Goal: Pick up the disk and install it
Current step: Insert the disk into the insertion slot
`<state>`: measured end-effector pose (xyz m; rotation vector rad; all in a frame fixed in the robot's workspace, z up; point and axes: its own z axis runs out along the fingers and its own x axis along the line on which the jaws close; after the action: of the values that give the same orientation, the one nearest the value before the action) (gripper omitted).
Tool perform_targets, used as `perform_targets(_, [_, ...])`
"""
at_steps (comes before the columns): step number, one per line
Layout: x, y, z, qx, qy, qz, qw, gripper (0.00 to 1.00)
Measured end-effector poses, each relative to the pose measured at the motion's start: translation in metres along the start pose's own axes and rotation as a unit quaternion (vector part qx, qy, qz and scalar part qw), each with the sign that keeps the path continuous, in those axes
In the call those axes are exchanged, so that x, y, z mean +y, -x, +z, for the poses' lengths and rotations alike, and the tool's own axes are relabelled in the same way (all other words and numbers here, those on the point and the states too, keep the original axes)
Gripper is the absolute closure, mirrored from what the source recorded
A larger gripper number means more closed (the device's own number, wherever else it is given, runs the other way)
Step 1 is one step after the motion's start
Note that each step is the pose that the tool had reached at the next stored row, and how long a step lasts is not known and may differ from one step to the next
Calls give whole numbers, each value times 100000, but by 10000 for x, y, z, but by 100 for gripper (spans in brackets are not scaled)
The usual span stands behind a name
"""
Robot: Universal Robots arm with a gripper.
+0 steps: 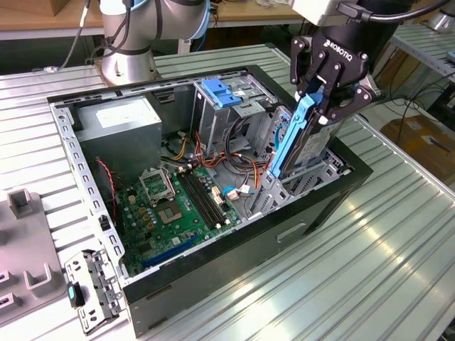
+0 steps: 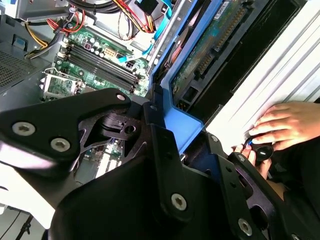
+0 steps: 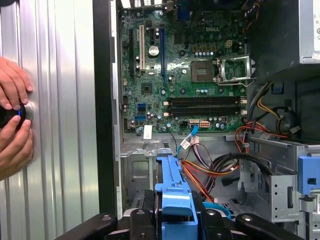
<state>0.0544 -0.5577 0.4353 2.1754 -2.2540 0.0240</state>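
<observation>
Disk (image 1: pixel 311 145) clamped on edge between gripper (image 1: pixel 318 106) fingers, blue rail (image 1: pixel 288 138) turned toward motherboard (image 1: pixel 178 206). Disk tilted, lower end sunk into bay by computer case (image 1: pixel 213 273) wall at exterior view's right. Cables (image 1: pixel 231 160) lie just beside lower edge. Open table (image 1: pixel 398 234) beyond wall. Person's hand (image 2: pixel 287 122) rested on table outside case in second wrist view.
</observation>
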Motion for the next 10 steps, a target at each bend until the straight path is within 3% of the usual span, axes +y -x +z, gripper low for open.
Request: perform_targets(10, [-1, 1, 117, -6, 2, 2, 100000, 63])
